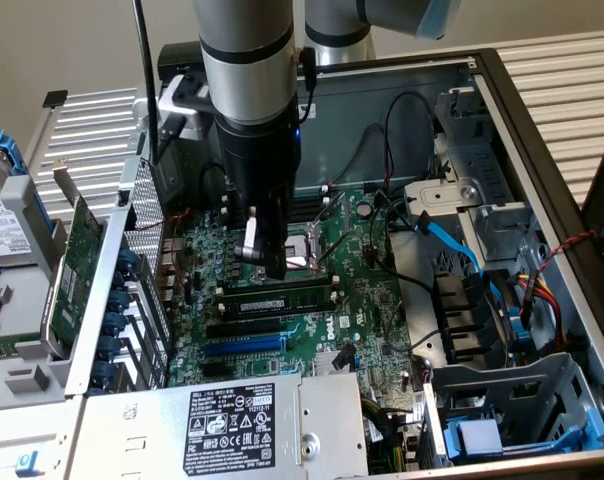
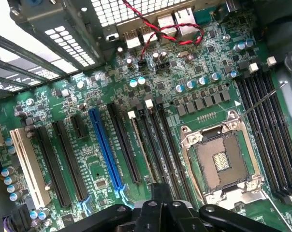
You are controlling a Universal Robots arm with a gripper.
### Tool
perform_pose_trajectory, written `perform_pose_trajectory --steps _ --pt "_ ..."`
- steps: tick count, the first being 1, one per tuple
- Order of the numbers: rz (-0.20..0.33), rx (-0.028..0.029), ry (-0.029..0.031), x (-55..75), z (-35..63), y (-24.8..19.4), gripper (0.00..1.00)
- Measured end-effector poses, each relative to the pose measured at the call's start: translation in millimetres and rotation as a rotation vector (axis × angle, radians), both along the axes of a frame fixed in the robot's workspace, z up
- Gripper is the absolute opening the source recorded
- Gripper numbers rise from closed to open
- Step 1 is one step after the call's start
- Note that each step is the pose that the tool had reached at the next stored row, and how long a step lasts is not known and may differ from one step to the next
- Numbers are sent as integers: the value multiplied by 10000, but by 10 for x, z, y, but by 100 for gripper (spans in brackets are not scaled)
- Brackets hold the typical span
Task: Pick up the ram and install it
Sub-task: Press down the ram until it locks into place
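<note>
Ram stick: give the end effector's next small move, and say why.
Probably turn the wrist, at about this height, to line up with the ram stick. It already stands in a slot beside the processor socket, and the shut end effector hangs just above it, holding nothing. Whether it is fully seated is unclear.

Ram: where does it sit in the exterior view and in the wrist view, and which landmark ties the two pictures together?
Exterior view: the ram stands in a memory slot mid-picture, between the CPU socket and the blue slot.
Wrist view: the ram shows edge-on, again between the CPU socket and the blue slot.
Shared landmark: the blue slot.
</note>
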State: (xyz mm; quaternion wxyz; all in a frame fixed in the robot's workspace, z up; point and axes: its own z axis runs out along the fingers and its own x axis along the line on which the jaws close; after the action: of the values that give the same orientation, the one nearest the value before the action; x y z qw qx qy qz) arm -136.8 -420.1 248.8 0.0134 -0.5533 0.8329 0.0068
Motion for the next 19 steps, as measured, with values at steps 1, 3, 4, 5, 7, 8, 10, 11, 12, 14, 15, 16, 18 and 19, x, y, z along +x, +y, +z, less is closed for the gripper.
perform_pose_trajectory --steps 1,3,4,5,7,8,10,11,12,14,15,16,18,19 --pt "-145 0 0 0 0 0 11" --pt "-469 0 0 0 -1 0 11" --pt "-630 0 -1 0 -1 0 11" --pt "-803 1 -1 0 -2 0 11" --pt "-1123 1 -1 0 -3 0 11" --pt "-1288 0 -1 0 -4 0 11" --pt "-1599 -1 0 0 -4 0 11" --pt "-1736 0 0 0 -5 0 11" --pt "-1881 0 -1 0 -5 0 11" --pt "-2184 0 0 0 -5 0 11" --pt "-2334 0 -1 0 -6 0 11" --pt "-2482 1 -1 0 -7 0 11" --pt "-2781 0 -1 0 -7 0 11" --pt "-3080 0 0 0 -8 0 11"
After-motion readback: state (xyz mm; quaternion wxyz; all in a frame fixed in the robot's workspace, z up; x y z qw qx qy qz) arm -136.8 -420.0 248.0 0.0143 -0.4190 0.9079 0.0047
